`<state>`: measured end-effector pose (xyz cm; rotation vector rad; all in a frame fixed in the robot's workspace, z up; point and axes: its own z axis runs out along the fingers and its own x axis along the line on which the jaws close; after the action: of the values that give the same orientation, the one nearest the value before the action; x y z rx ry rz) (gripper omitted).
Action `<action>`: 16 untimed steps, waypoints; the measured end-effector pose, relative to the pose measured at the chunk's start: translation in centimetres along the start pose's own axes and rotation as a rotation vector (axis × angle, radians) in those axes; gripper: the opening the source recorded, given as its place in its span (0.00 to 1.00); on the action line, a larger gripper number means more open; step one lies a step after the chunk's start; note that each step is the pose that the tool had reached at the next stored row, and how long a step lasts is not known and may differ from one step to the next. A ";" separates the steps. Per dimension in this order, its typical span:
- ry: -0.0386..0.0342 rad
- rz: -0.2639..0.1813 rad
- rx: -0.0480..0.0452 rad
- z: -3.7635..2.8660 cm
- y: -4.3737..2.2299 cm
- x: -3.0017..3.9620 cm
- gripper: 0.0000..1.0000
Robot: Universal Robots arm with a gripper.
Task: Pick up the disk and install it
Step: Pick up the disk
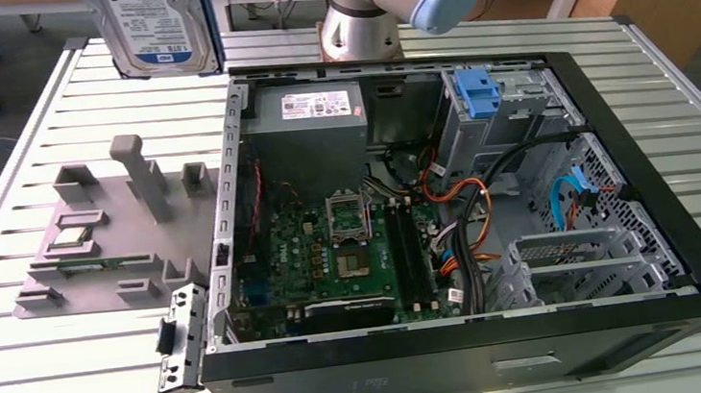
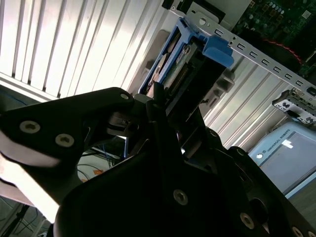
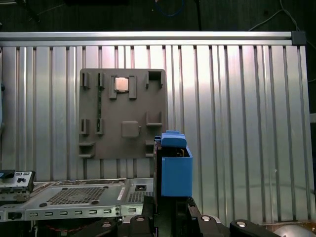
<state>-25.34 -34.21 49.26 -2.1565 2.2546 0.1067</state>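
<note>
Black end effector (image 2: 165, 106) is clamped on the flat silver-metal disk (image 1: 154, 27), which has a blue-and-white label and blue plastic side rails. Disk hangs upright, clear above the slatted aluminium bench (image 1: 34, 381), at the exterior view's far left, beyond the grey plastic fixture plate (image 1: 98, 250) and beside the open black computer case (image 1: 469, 359).

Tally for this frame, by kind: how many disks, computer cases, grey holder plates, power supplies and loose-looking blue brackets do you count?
Disk: 1
Computer case: 1
Grey holder plate: 1
Power supply: 1
Blue bracket: 1
Total: 5
</note>
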 end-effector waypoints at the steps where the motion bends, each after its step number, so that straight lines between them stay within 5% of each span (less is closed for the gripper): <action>1: 0.0000 0.000 0.0000 0.00 -0.06 0.00 0.35; 16: -0.0001 0.000 0.0001 -0.06 -1.87 -0.09 0.35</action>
<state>-23.46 -34.21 49.25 -2.1564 2.2545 0.1067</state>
